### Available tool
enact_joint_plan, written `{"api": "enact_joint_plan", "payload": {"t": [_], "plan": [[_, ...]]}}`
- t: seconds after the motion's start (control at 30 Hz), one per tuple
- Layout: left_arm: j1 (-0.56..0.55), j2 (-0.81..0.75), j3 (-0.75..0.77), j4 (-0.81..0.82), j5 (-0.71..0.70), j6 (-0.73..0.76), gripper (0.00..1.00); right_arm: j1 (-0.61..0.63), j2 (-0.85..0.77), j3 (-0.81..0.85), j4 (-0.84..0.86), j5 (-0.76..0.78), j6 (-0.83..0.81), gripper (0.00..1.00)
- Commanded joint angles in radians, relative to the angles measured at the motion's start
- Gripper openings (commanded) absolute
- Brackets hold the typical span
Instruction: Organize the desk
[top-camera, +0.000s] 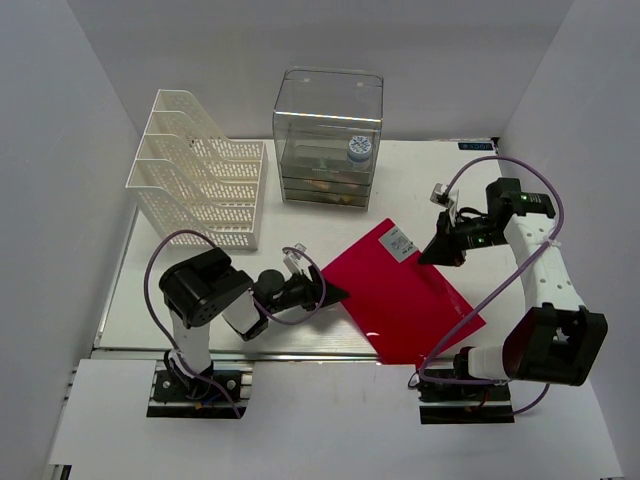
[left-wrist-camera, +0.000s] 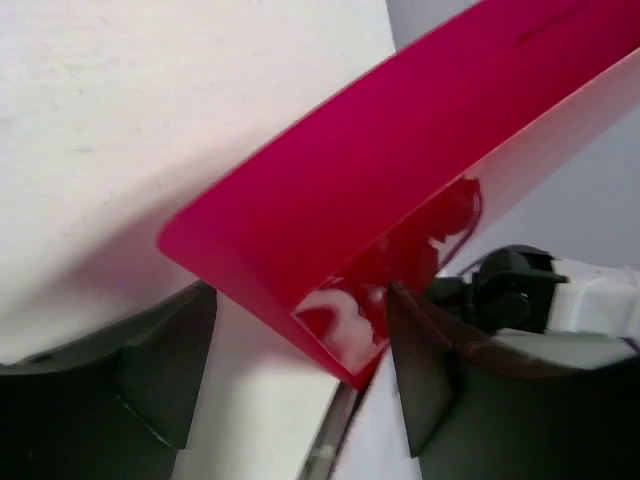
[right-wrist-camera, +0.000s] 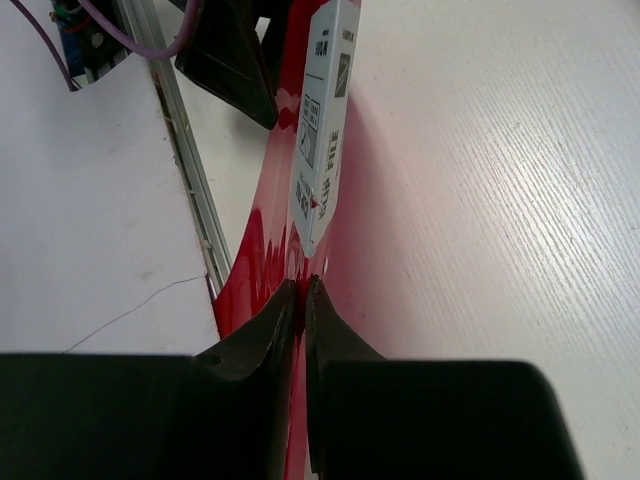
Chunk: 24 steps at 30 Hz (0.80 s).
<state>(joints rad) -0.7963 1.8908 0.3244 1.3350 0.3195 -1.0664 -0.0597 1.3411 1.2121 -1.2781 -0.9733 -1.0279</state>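
Top external: one red folder (top-camera: 405, 300), one rack (top-camera: 200, 170), left hand (top-camera: 338, 293), right hand (top-camera: 440, 255).

Plain matte grey-white walls (top-camera: 60, 150) close the scene on three sides, well beyond the jaws of the left gripper (top-camera: 338, 293) and the right gripper (top-camera: 447, 257). The light is even and diffuse, and shadows are faint. Beyond and left of the left jaws stands a white plastic mesh file rack (top-camera: 200, 170). Farther back, between the two pairs of jaws, a clear plastic drawer box (top-camera: 328, 130) stands near the back wall.
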Motion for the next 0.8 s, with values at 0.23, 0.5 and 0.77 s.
{"api": "enact_joint_plan", "payload": {"t": [0.23, 0.5, 0.77], "plan": [[-0.007, -0.068, 0.099, 0.48, 0.151, -0.024, 0.03, 0.0, -0.037, -0.005, -0.03, -0.051, 0.006, 0.0], [-0.017, -0.173, 0.065, 0.477, 0.159, 0.006, 0.0, 0.0, -0.072, 0.007, -0.012, -0.036, 0.042, 0.0], [-0.017, -0.223, 0.048, 0.478, 0.142, 0.043, 0.09, 0.0, -0.071, 0.046, -0.032, -0.06, 0.06, 0.0]]}}
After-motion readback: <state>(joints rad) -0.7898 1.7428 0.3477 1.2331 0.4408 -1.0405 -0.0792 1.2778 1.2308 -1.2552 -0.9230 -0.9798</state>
